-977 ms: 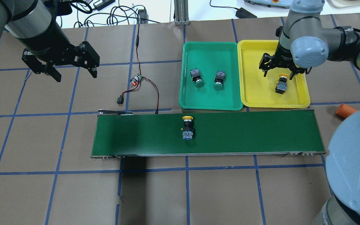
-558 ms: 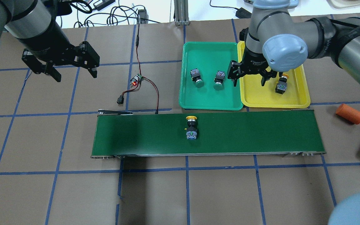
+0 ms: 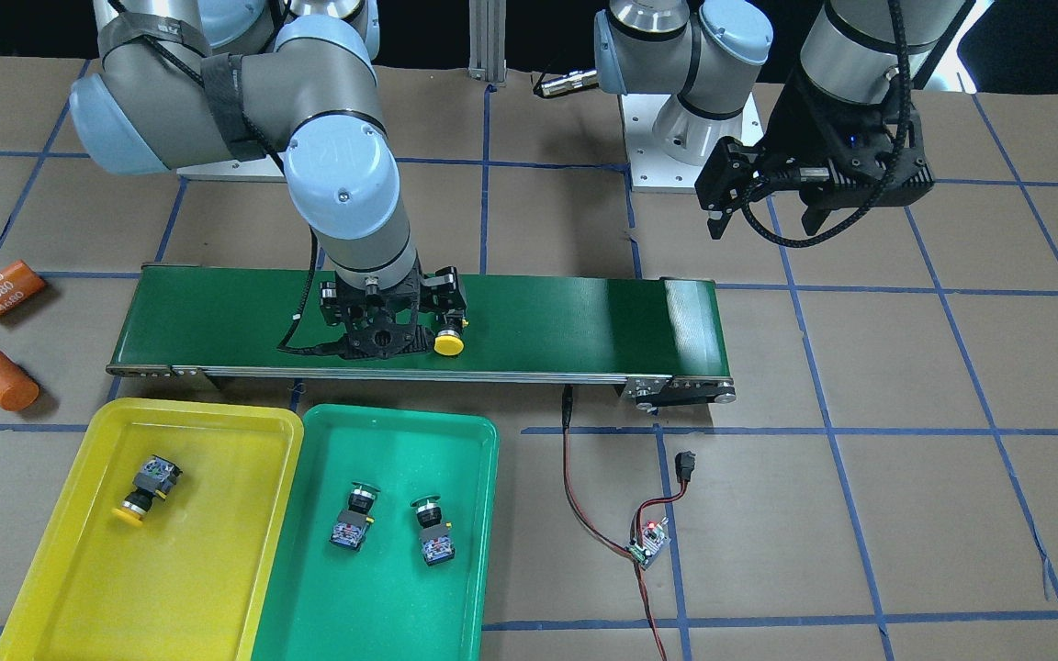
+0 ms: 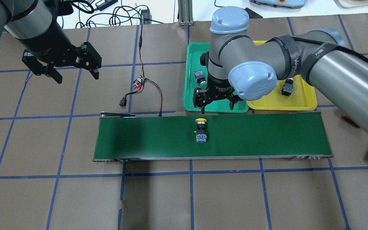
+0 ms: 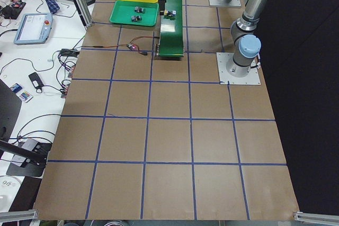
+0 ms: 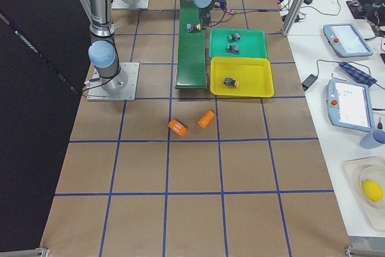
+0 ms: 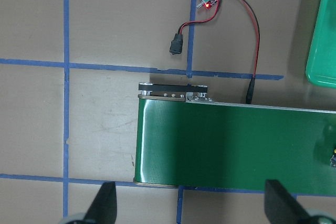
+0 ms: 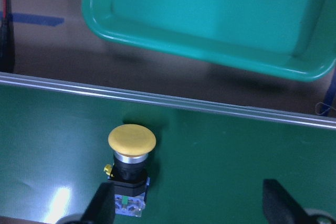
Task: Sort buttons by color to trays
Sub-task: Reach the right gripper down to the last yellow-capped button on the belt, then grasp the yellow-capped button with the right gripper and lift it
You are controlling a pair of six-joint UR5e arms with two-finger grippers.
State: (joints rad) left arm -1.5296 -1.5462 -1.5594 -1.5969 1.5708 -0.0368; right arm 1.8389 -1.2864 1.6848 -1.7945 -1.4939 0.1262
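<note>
Directions are by the overhead view, with 12 o'clock away from the robot.

Item 1. One yellow button (image 4: 200, 131) lies on its side on the conveyor belt (image 4: 267, 134), about midway along it. Its cap sits close to the belt's 12 o'clock edge and its body points to 6 o'clock. The belt is bare to the button's 3 and 9 o'clock.

Item 2. The right gripper (image 4: 216, 108) hangs over the 6 o'clock rim of the green tray (image 4: 196, 54), at 1 o'clock of the button and apart from it. Its jaws are spread wide and hold nothing. In the wrist view the button lies nearer one fingertip (image 8: 100, 208) than the other.

Item 3. The green tray's 6 o'clock rim runs just beside the belt's 12 o'clock edge. The yellow tray (image 4: 283, 102) stands against its 3 o'clock side. Two green buttons (image 3: 352, 519) lie in the green tray, and a second yellow button (image 4: 287, 88) lies toward the yellow tray's 3 o'clock side.

Item 4. The left gripper (image 4: 76, 76) hangs at 10 o'clock of the belt, well apart from it, over open table (image 4: 43, 143). Its jaws are spread and empty.

Item 5. A wired circuit board (image 4: 139, 81) lies between the left gripper and the green tray. Two orange cylinders (image 3: 5, 289) lie off the belt's 3 o'clock end.
</note>
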